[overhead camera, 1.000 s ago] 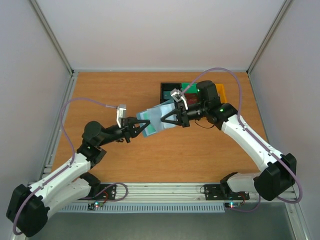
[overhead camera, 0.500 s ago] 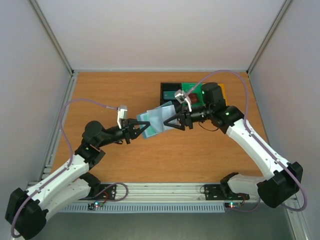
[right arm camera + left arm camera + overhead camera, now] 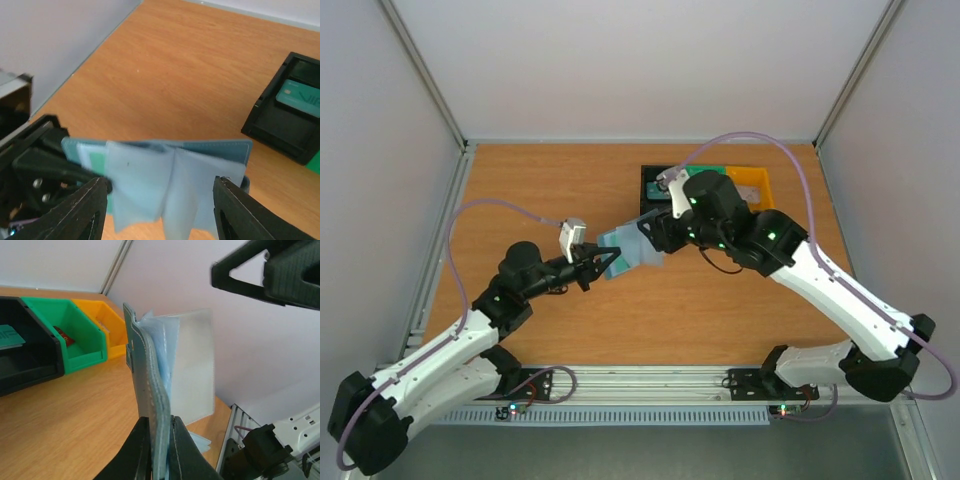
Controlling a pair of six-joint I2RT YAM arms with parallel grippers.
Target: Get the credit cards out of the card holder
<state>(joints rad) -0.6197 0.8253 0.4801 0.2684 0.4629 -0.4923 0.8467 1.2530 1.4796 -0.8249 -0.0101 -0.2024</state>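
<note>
The left gripper is pinched narrow on one edge of the card holder, which it holds up off the desk near its middle. The right gripper hangs over the holder's fanned pockets with its jaws spread wide. One of the credit cards lies in the black bin by the desk's far edge.

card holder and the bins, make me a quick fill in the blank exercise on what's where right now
1. The card holder is pinched by the fingers of the ___ arm.
2. The right arm's fingers stand ___ on either side of its clear sleeves.
3. A teal card lies in the ___ bin.
4. A red card lies in the ___ bin.

Missing words: left; open; black; green
</note>
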